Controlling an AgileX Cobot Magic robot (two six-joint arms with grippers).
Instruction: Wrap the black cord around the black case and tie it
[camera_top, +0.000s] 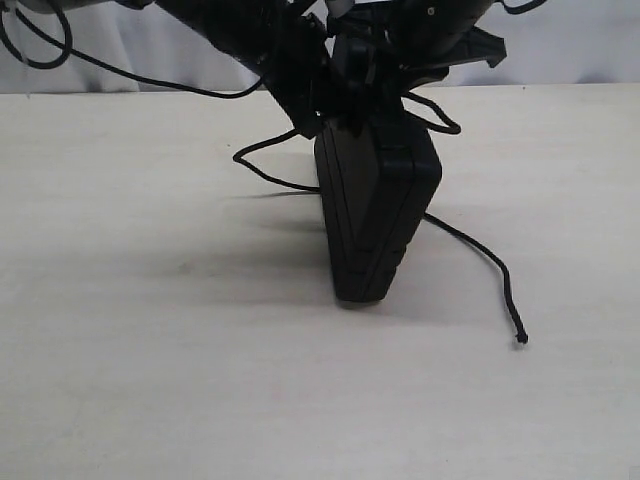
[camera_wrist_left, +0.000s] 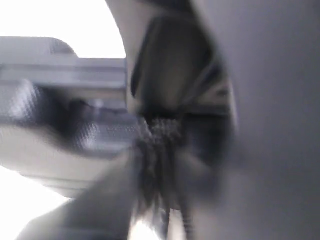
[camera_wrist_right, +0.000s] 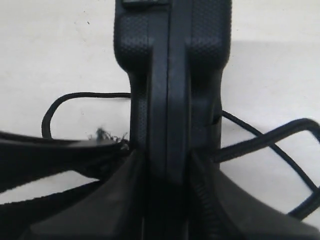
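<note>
The black case (camera_top: 378, 215) stands on its narrow end on the table. My right gripper (camera_top: 368, 100) clamps its top edge; in the right wrist view both fingers press the case (camera_wrist_right: 170, 75) from either side, so the gripper (camera_wrist_right: 167, 170) is shut on it. The black cord (camera_top: 480, 250) trails from behind the case to its knotted tip (camera_top: 521, 339) on the right, and another stretch loops out on the left (camera_top: 262, 170). My left gripper (camera_top: 305, 118) sits at the case's upper left corner, partly open around a frayed cord end (camera_wrist_right: 107, 135). The left wrist view is blurred, showing braided cord (camera_wrist_left: 160, 131) between the fingers.
The pale table (camera_top: 150, 380) stretches to all sides of the case. A thin black robot cable (camera_top: 100, 65) hangs at the back left in front of a white backdrop. A further black loop (camera_top: 440, 118) hangs beside the right gripper.
</note>
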